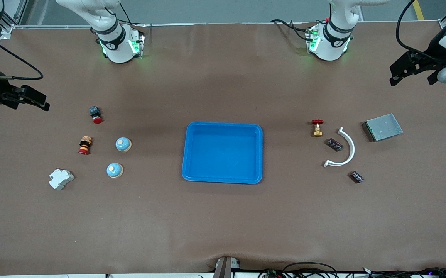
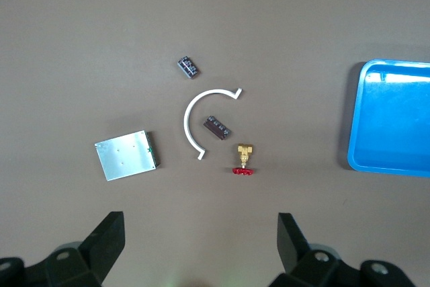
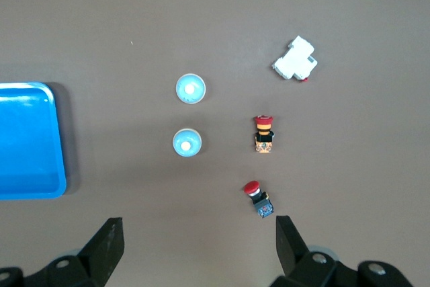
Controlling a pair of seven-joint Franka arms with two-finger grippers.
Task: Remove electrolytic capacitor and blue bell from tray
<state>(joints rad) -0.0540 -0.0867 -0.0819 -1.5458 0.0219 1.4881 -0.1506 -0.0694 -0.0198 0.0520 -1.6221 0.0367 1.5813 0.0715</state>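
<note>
Two blue dome bells (image 1: 123,144) (image 1: 114,170) sit toward the right arm's end of the table; both show in the right wrist view (image 3: 190,89) (image 3: 187,142). Two dark capacitors (image 1: 334,144) (image 1: 356,177) lie toward the left arm's end; both show in the left wrist view (image 2: 217,126) (image 2: 189,67). An empty blue tray (image 1: 223,124) sits mid-table. My left gripper (image 1: 416,72) (image 2: 199,247) is open and empty, high over the table's left-arm end. My right gripper (image 1: 34,99) (image 3: 198,247) is open and empty, high over the right-arm end.
A brass valve with a red handle (image 1: 317,128), a white curved piece (image 1: 352,146) and a metal box (image 1: 382,127) lie by the capacitors. Two red-capped toy figures (image 1: 96,114) (image 1: 85,145) and a white breaker (image 1: 61,178) lie by the bells.
</note>
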